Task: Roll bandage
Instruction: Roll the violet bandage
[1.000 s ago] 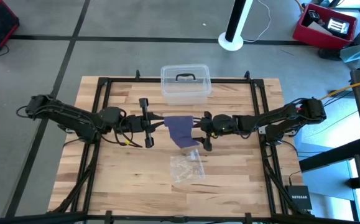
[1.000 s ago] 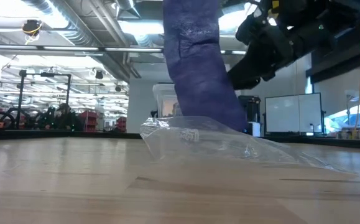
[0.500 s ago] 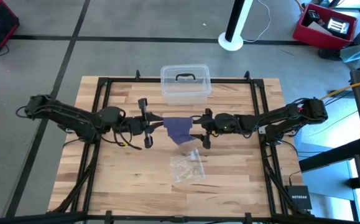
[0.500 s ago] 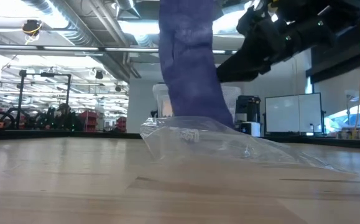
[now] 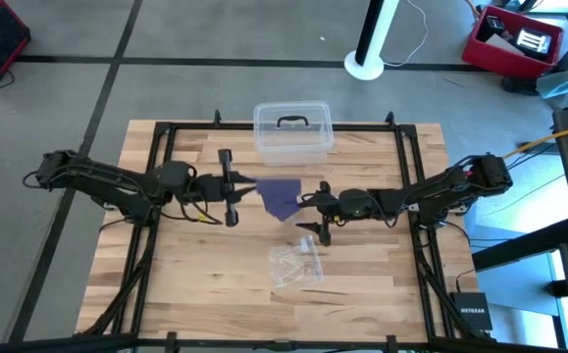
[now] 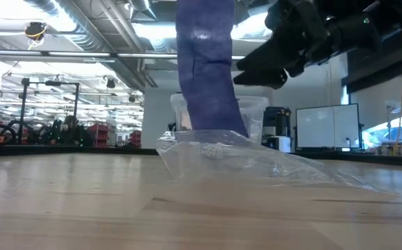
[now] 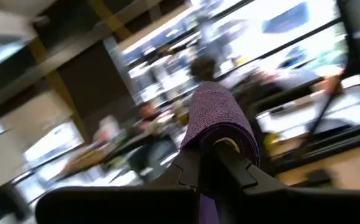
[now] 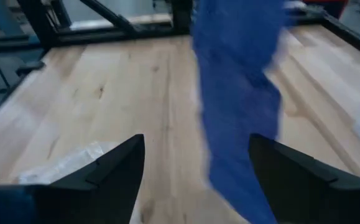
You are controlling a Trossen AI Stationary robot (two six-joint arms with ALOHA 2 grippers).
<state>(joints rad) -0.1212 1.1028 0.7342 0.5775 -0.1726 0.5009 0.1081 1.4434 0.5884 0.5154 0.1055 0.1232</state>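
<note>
A pale wood-plank bench edged by a black frame stands on a grey floor crossed by dark lines, with red bins at its corners and a white post base, while ceiling ducts and strip lights hang above distant shelving.

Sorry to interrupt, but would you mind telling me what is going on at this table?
The left gripper is shut on a partly rolled dark blue-purple fabric bandage, whose loose tail hangs down over a clear crinkly plastic bag. The right gripper is open beside the tail, gripping nothing. A clear plastic box with a black handle stands at the wooden table's far edge.
</note>
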